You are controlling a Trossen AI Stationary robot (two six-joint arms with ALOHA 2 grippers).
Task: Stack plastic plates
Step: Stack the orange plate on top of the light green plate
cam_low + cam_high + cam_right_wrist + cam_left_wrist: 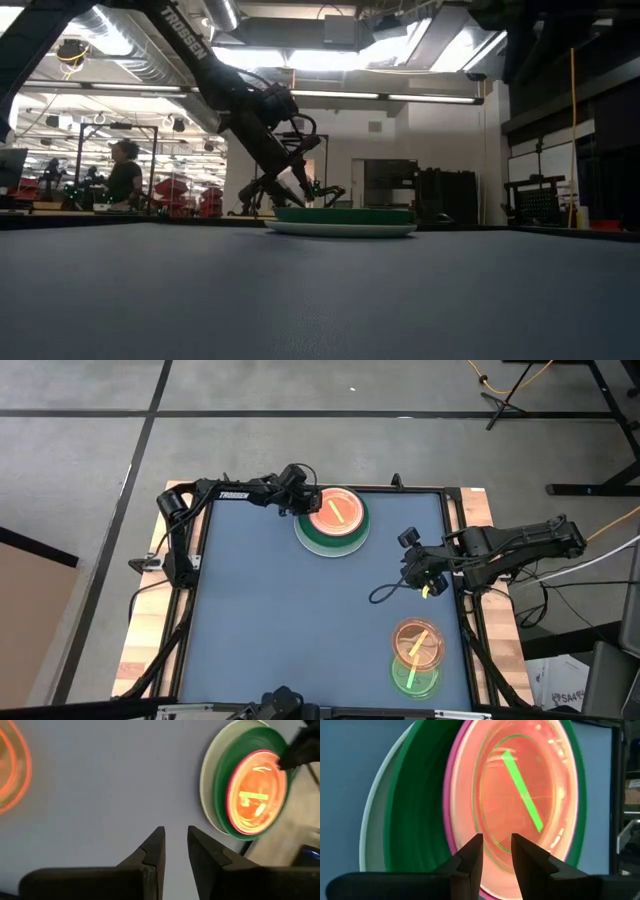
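The left gripper [303,502] sits at the far edge of the table [280,620], its fingers [470,860] a narrow gap apart with nothing between them, right at the rim of a translucent pink plate [334,512] with a green stripe. That plate tops a stack: a hot pink plate [451,785], a dark green plate [332,538] and a pale plate [340,230]. The right gripper [425,575] hovers by the right edge, fingers slightly parted and empty. Nearer, an orange plate [417,641] overlaps a green plate [415,678].
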